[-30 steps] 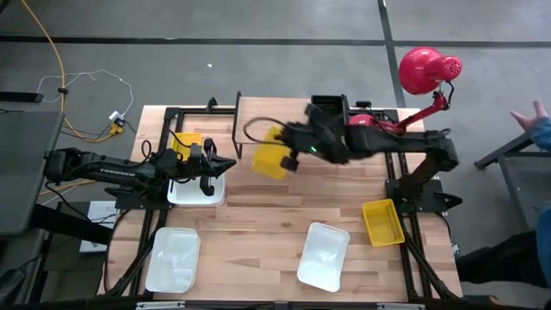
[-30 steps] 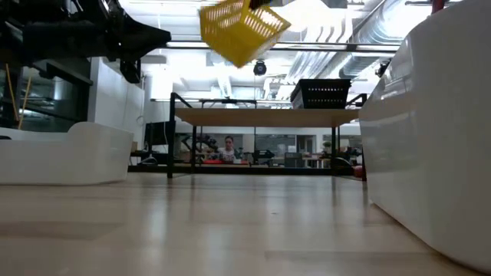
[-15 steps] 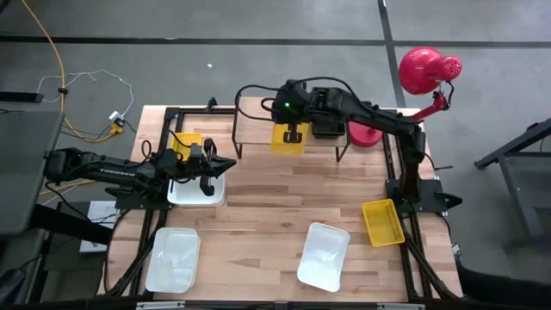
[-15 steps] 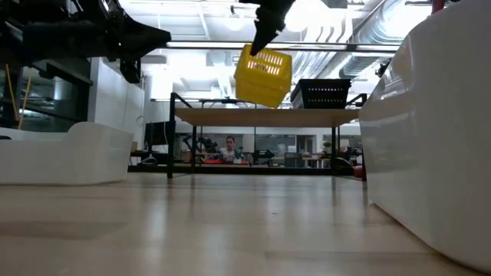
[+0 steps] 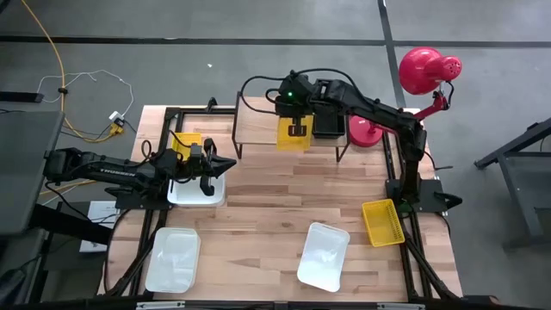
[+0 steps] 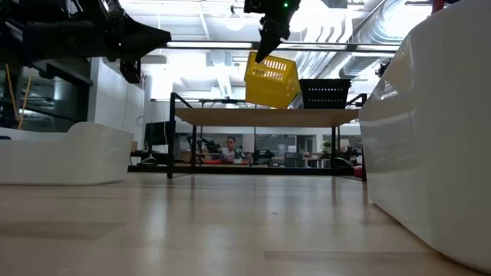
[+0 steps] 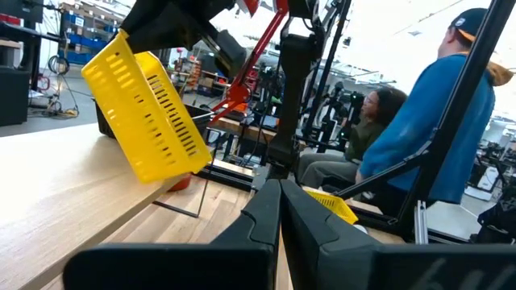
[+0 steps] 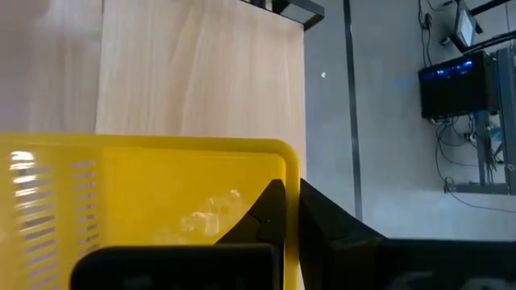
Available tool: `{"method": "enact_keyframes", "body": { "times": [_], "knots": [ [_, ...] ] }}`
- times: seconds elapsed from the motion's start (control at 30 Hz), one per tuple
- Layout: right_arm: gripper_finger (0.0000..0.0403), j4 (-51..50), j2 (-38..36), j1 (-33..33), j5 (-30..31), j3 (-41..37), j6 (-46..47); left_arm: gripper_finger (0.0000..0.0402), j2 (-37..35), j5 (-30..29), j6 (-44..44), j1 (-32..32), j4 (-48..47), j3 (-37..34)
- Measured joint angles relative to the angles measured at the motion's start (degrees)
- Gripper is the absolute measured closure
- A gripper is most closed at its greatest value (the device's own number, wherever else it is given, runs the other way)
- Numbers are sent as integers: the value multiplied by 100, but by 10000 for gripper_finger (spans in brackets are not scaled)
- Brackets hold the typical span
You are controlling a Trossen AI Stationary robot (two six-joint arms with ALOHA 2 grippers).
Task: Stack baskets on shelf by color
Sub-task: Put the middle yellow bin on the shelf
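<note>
Gripping a yellow basket (image 5: pixel 292 135) by its rim, the right hand (image 5: pixel 295 129) holds it tilted above the shelf (image 5: pixel 258 120) at the worktop's (image 5: pixel 284 207) twelve o'clock (black basket (image 5: pixel 327 120) just beside). The left hand (image 5: pixel 215 168), closed and empty, hovers at nine o'clock.

the right gripper (image 5: pixel 297 131) has swung its yellow basket (image 5: pixel 293 134) from out over the table (image 5: pixel 258 215), in front of the shelf (image 5: pixel 258 120), back to a spot over the shelf's wooden top just beside the black basket (image 5: pixel 327 120). the basket, which hung sharply tilted at first (in the low view almost corner-down), now hangs closer to level and lower, just above the shelf top. a person's hand at the right edge of the high view has gone.
</note>
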Motion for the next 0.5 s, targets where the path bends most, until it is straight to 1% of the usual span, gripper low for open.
{"method": "enact_keyframes", "body": {
  "times": [0.1, 0.23, 0.5],
  "knots": [
    [403, 2, 9, -38, -5, -2, 0, 402, -1, 0, 3, 1, -1, 0],
    [403, 39, 107, -81, -190, -10, 0, 402, 0, 2, 2, -1, -1, 0],
    [402, 128, 277, -205, -195, -11, -1, 402, -1, 1, 3, -1, -13, 0]
  ]
}}
